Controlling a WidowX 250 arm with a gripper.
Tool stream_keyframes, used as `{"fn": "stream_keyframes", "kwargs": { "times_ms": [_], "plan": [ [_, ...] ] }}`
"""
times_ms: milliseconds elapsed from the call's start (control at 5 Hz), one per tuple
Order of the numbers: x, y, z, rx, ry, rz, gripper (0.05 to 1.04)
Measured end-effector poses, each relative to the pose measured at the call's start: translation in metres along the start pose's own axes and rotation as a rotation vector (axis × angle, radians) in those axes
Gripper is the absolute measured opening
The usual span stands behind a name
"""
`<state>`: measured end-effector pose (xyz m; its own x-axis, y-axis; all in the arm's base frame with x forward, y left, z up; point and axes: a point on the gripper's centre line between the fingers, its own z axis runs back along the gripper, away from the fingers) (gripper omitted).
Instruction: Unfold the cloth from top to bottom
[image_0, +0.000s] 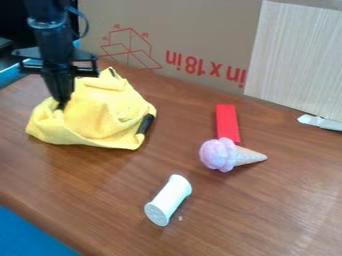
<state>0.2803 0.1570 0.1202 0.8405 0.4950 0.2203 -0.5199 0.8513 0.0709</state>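
In the camera view, the yellow cloth lies bunched on the left part of the brown wood-grain worktop. It is heaped rather than flat: a peak rises at the back, soft folds run down the middle, and a deep tuck shows at the left, where the gripper comes down into it. The cloth's front edge is fairly smooth and runs from the rounded left corner to a blunter corner at the right. A short black piece shows at its right side, and a thin dark patch marks the peak. The gripper points downward with its tip against the folds – whether it is clenched on the fabric or released, I cannot tell.

Counted by kind, there is one cloth and one toy ice cream cone, lying with its pink-lilac scoop to the left and its tip to the right. There is one red rectangular block, just behind the scoop, and one white spool, lying slantwise nearer the camera. One whitish object sits at the right edge. Behind stand two upright pieces – one cardboard panel with red print, one pale wood-grain board.
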Motion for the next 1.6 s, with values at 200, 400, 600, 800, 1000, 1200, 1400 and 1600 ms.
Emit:
{"fn": "stream_keyframes", "kwargs": {
  "times_ms": [200, 400, 600, 800, 1000, 1200, 1400, 1600],
  "plan": [
    [-0.034, 0.007, -0.006, 0.0, -0.004, -0.084, 0.051],
    [-0.065, 0.015, -0.008, 0.003, -0.028, -0.163, 0.051],
    [-0.09, 0.016, -0.009, 0.003, -0.046, -0.235, 0.051],
    [-0.101, 0.017, -0.008, -0.002, -0.047, -0.262, 0.051],
    [-0.109, 0.015, -0.003, -0.021, -0.066, -0.285, 0.051],
    [-0.119, 0.017, 0.0, -0.04, -0.108, -0.364, 0.051],
    [-0.131, 0.019, 0.001, -0.035, -0.197, -0.483, 0.051],
    [-0.142, 0.019, -0.002, -0.003, -0.332, -0.601, 0.051]
  ]
}}
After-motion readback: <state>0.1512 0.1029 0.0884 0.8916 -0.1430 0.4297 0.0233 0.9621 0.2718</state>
